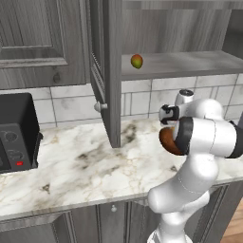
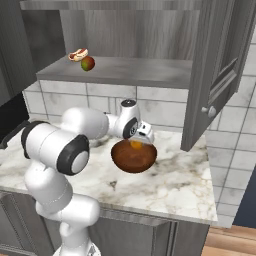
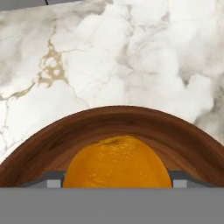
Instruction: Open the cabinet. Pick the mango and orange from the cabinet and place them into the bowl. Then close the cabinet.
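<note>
The cabinet (image 1: 107,71) hangs over the counter with both doors swung open, its right door (image 2: 215,75) edge-on. On the grey shelf (image 2: 125,70) lies the mango (image 1: 136,60) (image 2: 88,63), red and green. My gripper (image 2: 139,141) (image 3: 117,180) hangs low over the bowl (image 2: 134,159) (image 3: 113,116) (image 1: 166,141), shut on the orange (image 2: 136,145) (image 3: 117,162). Both fingertips (image 3: 53,179) flank the fruit's sides. The orange sits just above the bowl's inside, and whether it touches the wood cannot be told.
A hot dog (image 2: 78,54) lies on the shelf just behind the mango. A black oven (image 1: 16,133) stands at the counter's left end. The open left door's lower edge (image 1: 113,137) hangs well above the marble counter (image 1: 80,161). A tiled wall (image 1: 142,102) backs the counter.
</note>
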You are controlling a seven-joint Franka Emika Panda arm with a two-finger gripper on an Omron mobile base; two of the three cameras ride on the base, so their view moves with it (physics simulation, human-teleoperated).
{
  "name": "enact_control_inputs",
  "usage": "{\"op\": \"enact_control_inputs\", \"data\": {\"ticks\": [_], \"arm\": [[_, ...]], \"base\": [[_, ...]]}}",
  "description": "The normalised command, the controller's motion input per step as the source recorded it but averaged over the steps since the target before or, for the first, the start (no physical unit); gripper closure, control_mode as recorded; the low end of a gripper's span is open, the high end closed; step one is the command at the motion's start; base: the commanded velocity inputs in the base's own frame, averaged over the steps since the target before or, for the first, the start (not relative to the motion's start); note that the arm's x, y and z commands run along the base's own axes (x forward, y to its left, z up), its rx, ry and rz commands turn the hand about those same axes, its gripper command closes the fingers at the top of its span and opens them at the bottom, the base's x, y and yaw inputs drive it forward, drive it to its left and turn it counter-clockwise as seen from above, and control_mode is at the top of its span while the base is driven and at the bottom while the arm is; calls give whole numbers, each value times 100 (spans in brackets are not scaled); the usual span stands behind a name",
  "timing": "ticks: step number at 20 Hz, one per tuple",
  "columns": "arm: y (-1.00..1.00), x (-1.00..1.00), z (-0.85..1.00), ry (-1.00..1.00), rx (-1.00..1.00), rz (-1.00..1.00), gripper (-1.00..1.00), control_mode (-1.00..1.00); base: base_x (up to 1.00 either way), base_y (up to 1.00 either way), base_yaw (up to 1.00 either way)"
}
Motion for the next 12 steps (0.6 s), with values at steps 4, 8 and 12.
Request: {"op": "enact_control_inputs", "data": {"ticks": [4, 8, 12], "arm": [[-11, 0, -35, 2, 0, 0, 100, -100], [-5, 0, -7, 0, 0, 0, -100, -100], [0, 0, -1, 0, 0, 0, -100, -100]], "base": [[0, 0, 0], [0, 0, 0], [0, 0, 0]]}}
